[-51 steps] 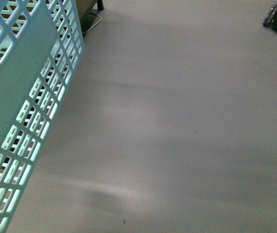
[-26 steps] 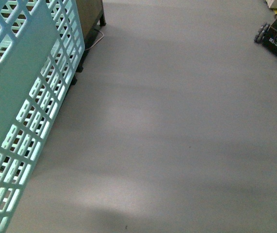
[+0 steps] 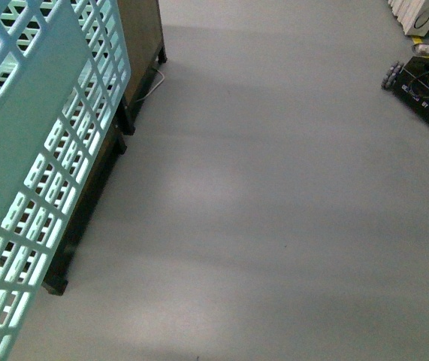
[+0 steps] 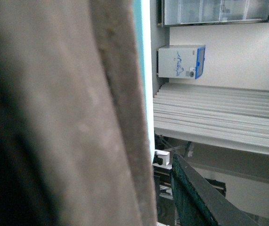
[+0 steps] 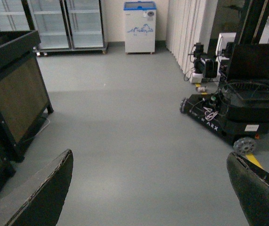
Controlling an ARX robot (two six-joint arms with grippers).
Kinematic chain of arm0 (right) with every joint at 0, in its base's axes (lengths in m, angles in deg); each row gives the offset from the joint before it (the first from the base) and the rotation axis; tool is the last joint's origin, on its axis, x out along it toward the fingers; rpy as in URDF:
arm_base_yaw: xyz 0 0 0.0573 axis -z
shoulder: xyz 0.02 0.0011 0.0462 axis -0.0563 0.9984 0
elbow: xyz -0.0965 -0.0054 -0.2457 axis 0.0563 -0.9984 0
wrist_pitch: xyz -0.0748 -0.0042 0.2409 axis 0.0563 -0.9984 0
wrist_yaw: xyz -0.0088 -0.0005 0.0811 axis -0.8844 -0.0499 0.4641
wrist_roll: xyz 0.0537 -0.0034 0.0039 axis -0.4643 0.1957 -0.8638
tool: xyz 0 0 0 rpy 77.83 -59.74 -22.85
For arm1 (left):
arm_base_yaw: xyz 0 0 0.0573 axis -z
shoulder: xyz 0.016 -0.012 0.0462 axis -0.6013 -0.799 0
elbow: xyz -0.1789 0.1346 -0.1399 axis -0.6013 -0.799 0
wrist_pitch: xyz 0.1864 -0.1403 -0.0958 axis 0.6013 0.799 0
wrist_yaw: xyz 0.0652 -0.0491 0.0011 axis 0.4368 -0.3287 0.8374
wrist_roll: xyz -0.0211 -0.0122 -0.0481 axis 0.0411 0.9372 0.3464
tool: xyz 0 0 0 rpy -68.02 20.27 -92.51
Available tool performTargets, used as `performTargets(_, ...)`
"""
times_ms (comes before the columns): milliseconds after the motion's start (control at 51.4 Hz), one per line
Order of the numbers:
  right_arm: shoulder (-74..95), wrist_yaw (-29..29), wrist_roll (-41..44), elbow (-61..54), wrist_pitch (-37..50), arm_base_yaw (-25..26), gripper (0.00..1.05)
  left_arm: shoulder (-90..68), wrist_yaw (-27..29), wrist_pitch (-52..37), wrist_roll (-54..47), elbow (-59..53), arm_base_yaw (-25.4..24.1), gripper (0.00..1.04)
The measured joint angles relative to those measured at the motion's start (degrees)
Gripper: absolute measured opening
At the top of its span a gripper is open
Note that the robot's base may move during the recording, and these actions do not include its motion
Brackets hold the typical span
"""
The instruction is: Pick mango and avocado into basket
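The basket (image 3: pixel 41 150), aqua with slotted sides, hangs tilted at the left of the front view, above the grey floor. In the left wrist view its brown-grey handle (image 4: pixel 77 117) fills the left half, with a thin aqua edge beside it. My left gripper (image 4: pixel 158 188) is shut on that handle, and only one dark finger (image 4: pixel 193 200) shows. My right gripper (image 5: pixel 153 188) is open over bare floor, with nothing between its fingers (image 5: pixel 49 193). The mango and the avocado are out of view.
A dark wooden cabinet (image 3: pixel 143 37) on black legs stands behind the basket, and it also shows at the edge of the right wrist view (image 5: pixel 12 84). A black wheeled robot base (image 5: pixel 233 113) sits to the right. A white-and-blue freezer (image 5: pixel 140 26) and glass-door fridges (image 5: pixel 54 23) line the far wall.
The front view has shifted: the cabinet beside the basket and the black robot base have come further into frame. The basket keeps its place in the picture.
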Motion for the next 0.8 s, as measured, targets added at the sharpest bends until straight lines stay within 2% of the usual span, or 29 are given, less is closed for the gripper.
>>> performTargets(798, 0.0, -0.2, 0.0, 0.0, 0.0, 0.0, 0.96, 0.1, -1.1, 0.0, 0.3, 0.1, 0.4, 0.29)
